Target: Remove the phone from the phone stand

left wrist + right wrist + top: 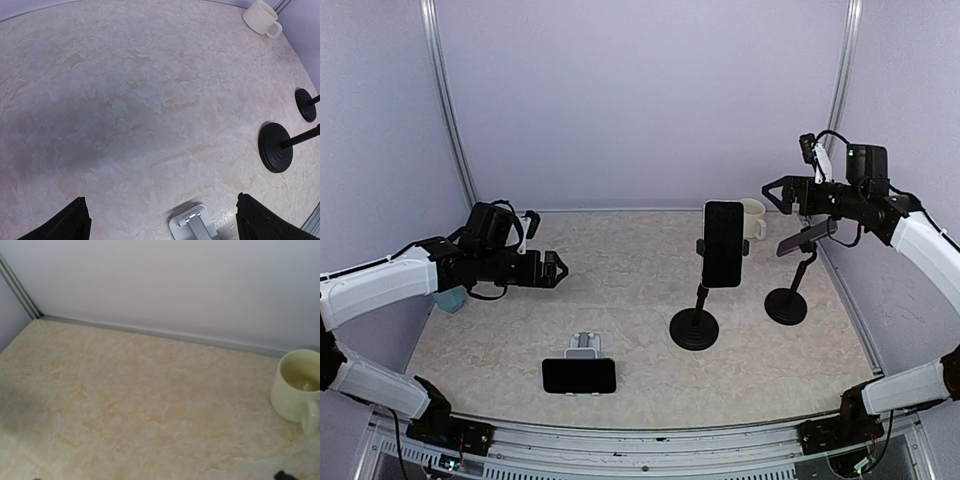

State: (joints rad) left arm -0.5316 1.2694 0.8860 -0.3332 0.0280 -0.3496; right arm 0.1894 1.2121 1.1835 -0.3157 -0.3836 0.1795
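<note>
Left gripper [556, 270], right gripper [772, 190] hanging spread apart, empty. Upright phone [723, 243] sitting clamped in stand [695, 326]: probably stiff, slippery, light; long side edges likely offering safest hold.

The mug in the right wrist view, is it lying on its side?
No, the mug stands upright on the table, its open mouth facing up.

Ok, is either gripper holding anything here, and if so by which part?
Nothing is held: the left gripper and the right gripper are both open and empty, in the air.
</note>
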